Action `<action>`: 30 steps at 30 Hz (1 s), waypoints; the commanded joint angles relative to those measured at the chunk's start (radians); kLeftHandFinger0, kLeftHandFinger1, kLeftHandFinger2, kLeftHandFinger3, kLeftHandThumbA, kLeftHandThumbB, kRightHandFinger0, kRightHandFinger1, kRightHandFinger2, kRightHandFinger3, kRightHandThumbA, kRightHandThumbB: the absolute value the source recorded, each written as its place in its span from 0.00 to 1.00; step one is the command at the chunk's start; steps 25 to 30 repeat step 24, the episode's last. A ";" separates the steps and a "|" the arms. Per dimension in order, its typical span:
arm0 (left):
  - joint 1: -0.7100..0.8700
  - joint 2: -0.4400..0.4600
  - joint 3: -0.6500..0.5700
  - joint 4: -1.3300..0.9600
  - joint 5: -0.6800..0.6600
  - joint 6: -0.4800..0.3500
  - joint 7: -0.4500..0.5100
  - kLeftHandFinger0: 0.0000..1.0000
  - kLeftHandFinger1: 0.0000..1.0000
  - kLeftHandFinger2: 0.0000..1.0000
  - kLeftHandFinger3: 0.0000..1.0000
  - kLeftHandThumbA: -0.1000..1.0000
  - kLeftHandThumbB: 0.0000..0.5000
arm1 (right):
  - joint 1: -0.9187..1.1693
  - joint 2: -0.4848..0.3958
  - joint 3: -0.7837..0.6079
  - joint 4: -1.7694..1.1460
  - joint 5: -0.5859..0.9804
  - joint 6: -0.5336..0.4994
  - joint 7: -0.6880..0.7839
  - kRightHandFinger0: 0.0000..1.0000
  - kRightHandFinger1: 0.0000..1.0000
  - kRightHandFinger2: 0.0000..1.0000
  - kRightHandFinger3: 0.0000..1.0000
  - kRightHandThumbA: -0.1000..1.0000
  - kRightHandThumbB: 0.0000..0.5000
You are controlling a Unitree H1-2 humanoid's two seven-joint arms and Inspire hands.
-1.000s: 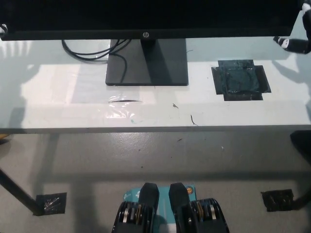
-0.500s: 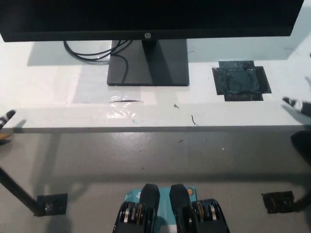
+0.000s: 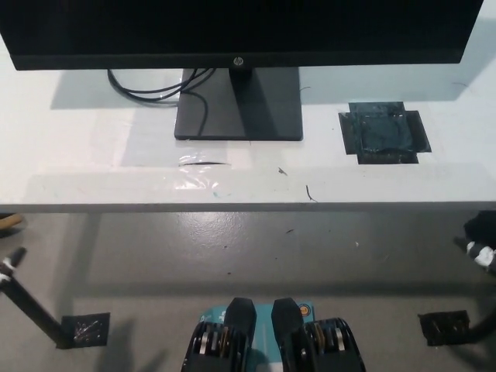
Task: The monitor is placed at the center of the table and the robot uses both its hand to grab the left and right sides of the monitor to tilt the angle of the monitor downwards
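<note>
Only a sliver of the right hand (image 3: 479, 249) is showing at the right edge of the frame, lower than the table's front edge — a dark shape with a pale tip, hanging over the grey floor (image 3: 256, 248). Whether its fingers are spread or closed, I cannot tell. At the left edge, low down, a small pale tip (image 3: 9, 262) is poking into view; it may be the left hand, but too little is showing to say how it is posed.

Both are sitting well apart from the monitor (image 3: 236, 31), which is filling the top of the frame — its dark screen spanning nearly the full width, its flat black base (image 3: 263, 105) resting on the white table (image 3: 93, 170) with cables (image 3: 155, 87) curling behind. A black tape patch (image 3: 384, 132) is lying right of the base.
</note>
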 commanded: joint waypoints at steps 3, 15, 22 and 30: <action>0.111 -0.144 -0.193 -0.667 -0.318 -0.232 -0.054 1.00 1.00 1.00 1.00 1.00 0.70 | 0.090 0.130 0.104 -0.646 -0.166 -0.236 -0.182 1.00 1.00 1.00 1.00 1.00 0.72; 0.092 -0.244 -0.244 -0.229 -0.162 -0.344 0.034 1.00 1.00 1.00 1.00 1.00 0.65 | 0.057 0.196 0.387 -0.148 -0.015 -0.236 -0.357 1.00 1.00 1.00 1.00 1.00 0.67; 0.073 -0.231 -0.326 -0.087 -0.084 -0.344 0.151 1.00 1.00 1.00 1.00 1.00 0.58 | -0.023 0.238 0.491 0.123 0.003 -0.236 -0.467 1.00 1.00 1.00 1.00 0.99 0.71; 0.072 -0.229 -0.329 -0.086 -0.083 -0.344 0.155 1.00 1.00 1.00 1.00 1.00 0.58 | -0.027 0.235 0.499 0.126 0.003 -0.236 -0.477 1.00 1.00 1.00 1.00 0.99 0.71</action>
